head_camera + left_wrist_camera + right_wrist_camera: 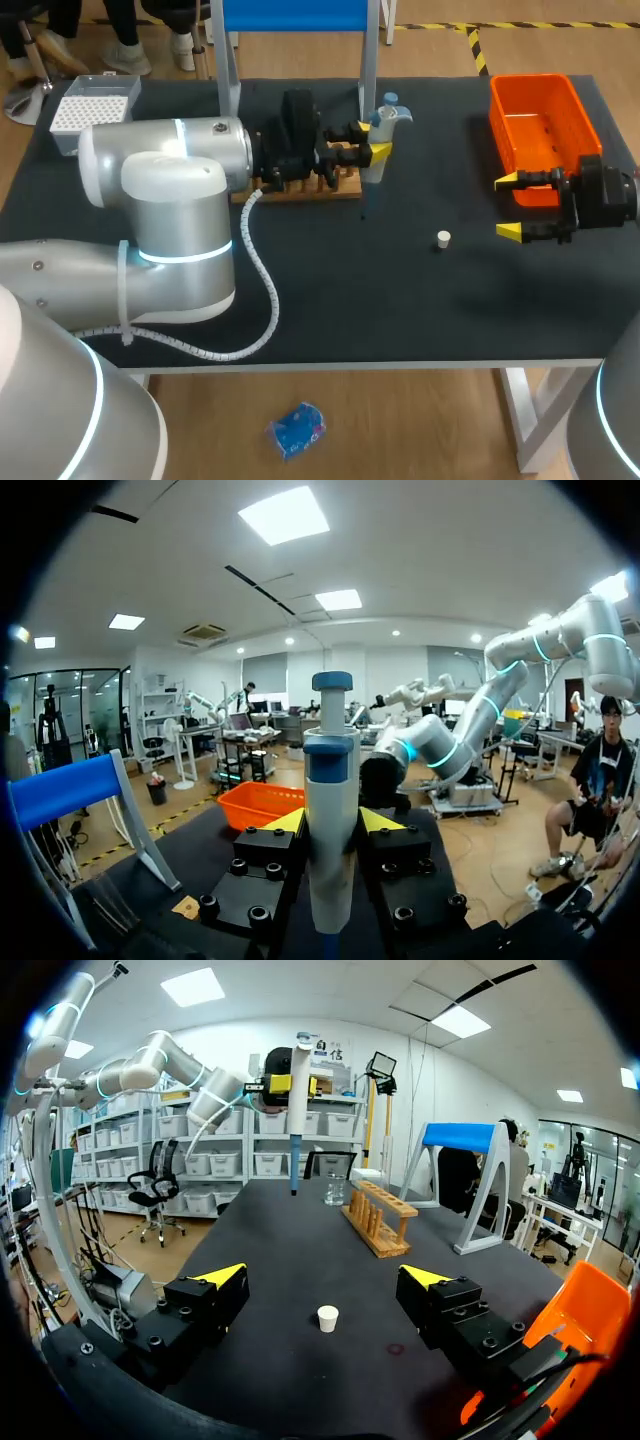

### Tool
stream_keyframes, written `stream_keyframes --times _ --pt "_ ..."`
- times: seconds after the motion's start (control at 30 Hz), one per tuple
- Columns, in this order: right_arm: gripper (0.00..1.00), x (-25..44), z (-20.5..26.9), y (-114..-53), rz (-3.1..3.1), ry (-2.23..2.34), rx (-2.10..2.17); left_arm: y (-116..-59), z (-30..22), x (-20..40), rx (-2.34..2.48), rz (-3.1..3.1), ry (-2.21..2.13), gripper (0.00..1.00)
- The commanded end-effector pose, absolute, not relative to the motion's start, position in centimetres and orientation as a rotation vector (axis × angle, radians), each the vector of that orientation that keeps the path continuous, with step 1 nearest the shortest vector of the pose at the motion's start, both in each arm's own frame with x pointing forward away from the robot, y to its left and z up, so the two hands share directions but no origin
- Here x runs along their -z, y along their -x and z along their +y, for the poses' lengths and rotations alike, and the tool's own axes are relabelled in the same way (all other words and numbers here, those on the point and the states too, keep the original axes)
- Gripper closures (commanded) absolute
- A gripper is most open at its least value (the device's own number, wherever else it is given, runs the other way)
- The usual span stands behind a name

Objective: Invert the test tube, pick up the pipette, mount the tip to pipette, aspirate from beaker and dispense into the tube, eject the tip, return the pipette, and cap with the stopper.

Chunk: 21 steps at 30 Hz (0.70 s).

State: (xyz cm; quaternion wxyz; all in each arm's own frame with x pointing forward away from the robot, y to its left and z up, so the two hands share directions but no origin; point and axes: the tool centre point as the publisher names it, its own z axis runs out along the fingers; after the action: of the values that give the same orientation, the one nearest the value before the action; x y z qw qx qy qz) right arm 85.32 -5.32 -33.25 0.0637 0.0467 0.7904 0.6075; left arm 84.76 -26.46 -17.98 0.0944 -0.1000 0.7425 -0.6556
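A: Where is the white plastic pipette with the blue plunger cap (386,118)?

B: It is clamped in the left gripper (376,140), with both yellow fingers pressed on its barrel from 2 sides. Its long axis is upright and its thin dark end points down, clear of the black table (400,310). It hangs just off the right end of the wooden test-tube rack (300,190).

A: And the clear glass beaker (335,1190)?

B: Only the right wrist view shows it, standing near the rack; from above, the left arm hides it. In that view the pipette hangs beside the beaker rather than over it, though depth is hard to judge. I can't pick out the tube.

A: So what does the next move turn on?

B: My guess is that no tip is mounted yet. That would call for a shift left to the tip box, then a straight descent with the axis kept vertical. The rack is the nearest thing to bump.

A: And the right gripper (512,206)?

B: Its fingers are spread wide and hold nothing. It sits beside the orange plastic bin (540,115), well apart from the pipette. The small white stopper (443,239) stands on open table ahead of it, so that arm is the nearer 1 for capping.
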Motion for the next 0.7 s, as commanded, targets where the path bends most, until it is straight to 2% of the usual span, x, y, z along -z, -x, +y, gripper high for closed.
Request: stream_keyframes --times 0.03,0.53,0.7 --pt "0.0 33.2 -5.3 -85.2 2.388 -0.142 -1.831 -83.3 -23.3 17.3 1.929 2.183 0.337 1.0" --pt "0.0 33.2 -5.3 -85.2 2.388 -0.142 -1.831 -80.2 -12.8 17.6 1.825 2.031 0.589 1.0" --pt "0.0 33.2 -5.3 -85.2 2.388 -0.142 -1.831 -80.2 -12.8 17.6 1.825 2.031 0.589 1.0"
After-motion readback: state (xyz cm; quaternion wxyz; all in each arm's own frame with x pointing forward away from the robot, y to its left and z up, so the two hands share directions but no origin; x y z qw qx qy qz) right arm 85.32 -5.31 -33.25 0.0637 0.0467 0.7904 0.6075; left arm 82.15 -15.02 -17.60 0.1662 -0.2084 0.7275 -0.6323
